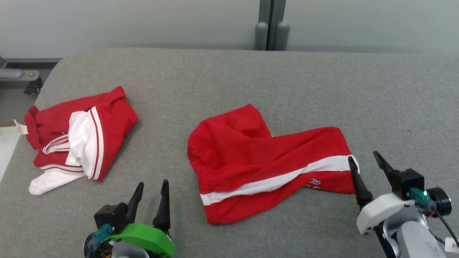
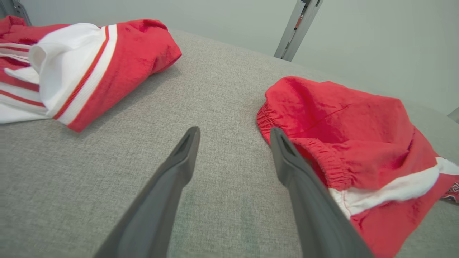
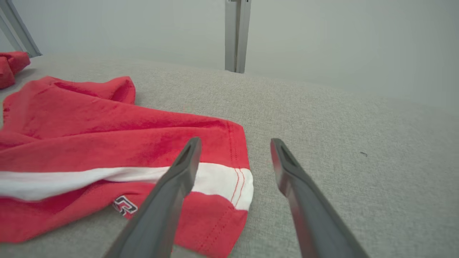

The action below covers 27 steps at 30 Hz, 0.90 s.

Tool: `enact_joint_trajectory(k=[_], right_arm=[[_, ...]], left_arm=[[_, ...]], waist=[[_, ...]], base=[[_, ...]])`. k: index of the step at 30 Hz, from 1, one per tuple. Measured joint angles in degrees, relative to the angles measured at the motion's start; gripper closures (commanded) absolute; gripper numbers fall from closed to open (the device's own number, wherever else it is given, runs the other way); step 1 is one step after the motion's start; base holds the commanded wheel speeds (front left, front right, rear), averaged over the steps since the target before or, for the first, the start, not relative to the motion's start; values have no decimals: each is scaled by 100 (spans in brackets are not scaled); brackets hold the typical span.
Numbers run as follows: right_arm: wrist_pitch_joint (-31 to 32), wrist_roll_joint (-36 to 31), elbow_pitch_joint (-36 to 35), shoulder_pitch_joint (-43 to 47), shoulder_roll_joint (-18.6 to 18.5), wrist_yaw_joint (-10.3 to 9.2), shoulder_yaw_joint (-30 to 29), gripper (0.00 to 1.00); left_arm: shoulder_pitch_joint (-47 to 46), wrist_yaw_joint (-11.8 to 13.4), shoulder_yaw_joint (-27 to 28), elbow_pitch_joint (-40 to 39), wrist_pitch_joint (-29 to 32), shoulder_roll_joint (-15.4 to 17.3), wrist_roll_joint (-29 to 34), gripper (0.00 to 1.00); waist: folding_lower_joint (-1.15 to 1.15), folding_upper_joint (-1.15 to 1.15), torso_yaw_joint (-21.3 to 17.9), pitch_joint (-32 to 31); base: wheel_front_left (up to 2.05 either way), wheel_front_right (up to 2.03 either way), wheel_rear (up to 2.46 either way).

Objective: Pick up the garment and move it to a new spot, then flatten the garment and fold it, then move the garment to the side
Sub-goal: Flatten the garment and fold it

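Left gripper [image 1: 153, 182]: two long dark fingers [image 1: 164, 204] parted, gap between them empty, tips pointing forward. Green collar [image 1: 143, 236] just behind the finger base.
Right gripper [image 1: 363, 156]: fingers parted wide, nothing clasped, leaning slightly toward the left gripper. White wrist shell [image 1: 380, 209] behind the base; small green light [image 1: 425, 194] on its outer side; pale forearm [image 1: 412, 238] trailing back.
Grippers well apart.

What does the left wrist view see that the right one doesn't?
Left wrist view, not right: the open left gripper, the folded red sports jersey's white sleeve, and the gathered waistband of the red shorts with a white stripe. Right wrist view, not left: the open right gripper and the shorts' stitched leg hem. Both: the shorts, the grey fabric table, a grey post.
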Motion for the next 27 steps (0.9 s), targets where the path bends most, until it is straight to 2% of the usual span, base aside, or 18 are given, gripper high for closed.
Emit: enact_joint_trajectory(k=[9, 16, 22, 27], right_arm=[[0, 91, -238, 760, 167, 0, -71, 0], [0, 172, -282, 1014, 225, 0, -109, 0], [0, 182, -292, 1065, 236, 0, -79, 0], [0, 152, -301, 1062, 242, 0, -43, 0]], left_arm=[[589, -2, 245, -265, -1, -10, 368, 0], [728, -5, 82, -397, -1, -19, 356, 0], [730, -5, -136, -346, -1, -20, 107, 0], [730, -5, -522, -122, 0, -26, -388, 0]], waist=[[0, 0, -295, -451], [0, 0, -582, -560], [0, 0, -721, -569], [0, 0, -737, -526]], base=[[0, 0, 0], [0, 0, 0], [0, 0, 0], [0, 0, 0]])
